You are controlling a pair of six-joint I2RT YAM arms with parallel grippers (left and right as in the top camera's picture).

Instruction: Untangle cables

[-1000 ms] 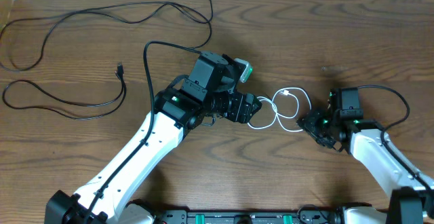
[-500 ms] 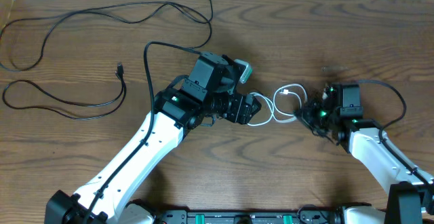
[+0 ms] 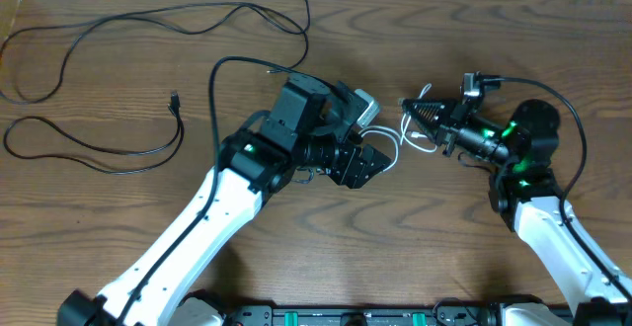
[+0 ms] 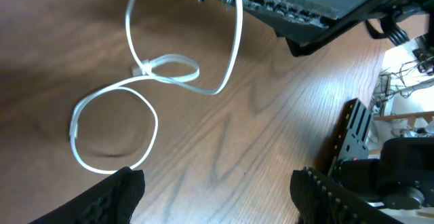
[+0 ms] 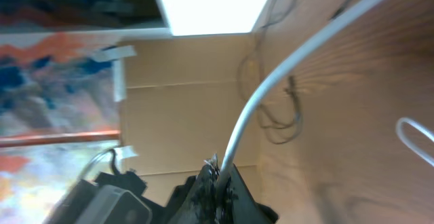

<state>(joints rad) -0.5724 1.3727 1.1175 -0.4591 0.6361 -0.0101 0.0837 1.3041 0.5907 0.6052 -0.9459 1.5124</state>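
Hoisting the white cable (image 4: 140, 68) off the counter (image 3: 395, 252) within the last second, right end effector (image 5: 220, 173) pinching it partway along; loops trailing under the left end effector (image 3: 373, 160), spread and empty. Well apart from the black cables (image 3: 175, 99), likely near separated.

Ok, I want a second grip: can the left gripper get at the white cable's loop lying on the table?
Probably yes: the left gripper is open, the white cable's loop lies uncovered just before it, and the right gripper grips another stretch farther off.
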